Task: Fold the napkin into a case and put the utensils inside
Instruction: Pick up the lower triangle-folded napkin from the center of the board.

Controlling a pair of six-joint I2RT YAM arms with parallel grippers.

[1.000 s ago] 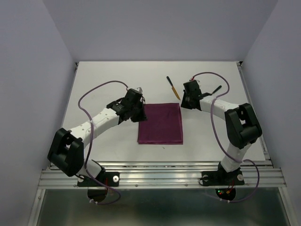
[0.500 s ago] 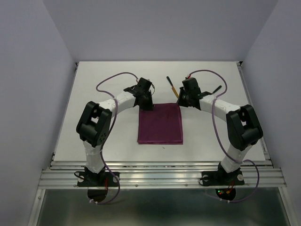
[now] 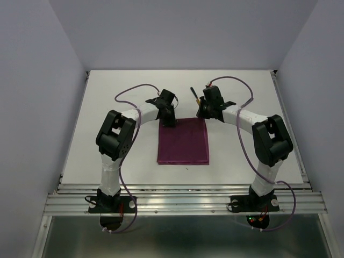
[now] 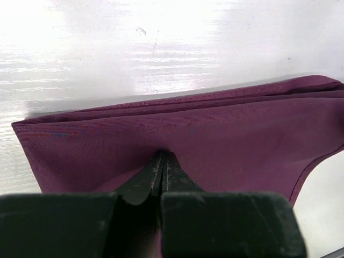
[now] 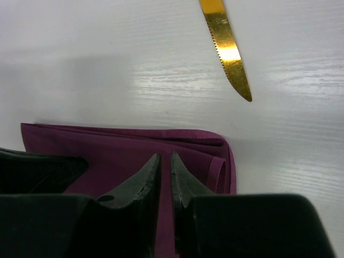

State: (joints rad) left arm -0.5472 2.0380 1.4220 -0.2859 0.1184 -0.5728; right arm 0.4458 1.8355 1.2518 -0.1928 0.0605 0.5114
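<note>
White tabletop (image 3: 97, 107) holds the napkin (image 3: 183, 141), long axis near-to-far; left gripper (image 4: 162, 159) rests shut on it, right gripper (image 5: 165, 159) narrowly parted.

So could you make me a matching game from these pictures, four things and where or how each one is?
1 napkin
2 knife
3 left gripper
4 right gripper

a gold blade, on the bare table
b shut on the napkin's far left part
c at the napkin's far right corner
d magenta, folded in layers

Pairs: 1-d, 2-a, 3-b, 4-c
</note>
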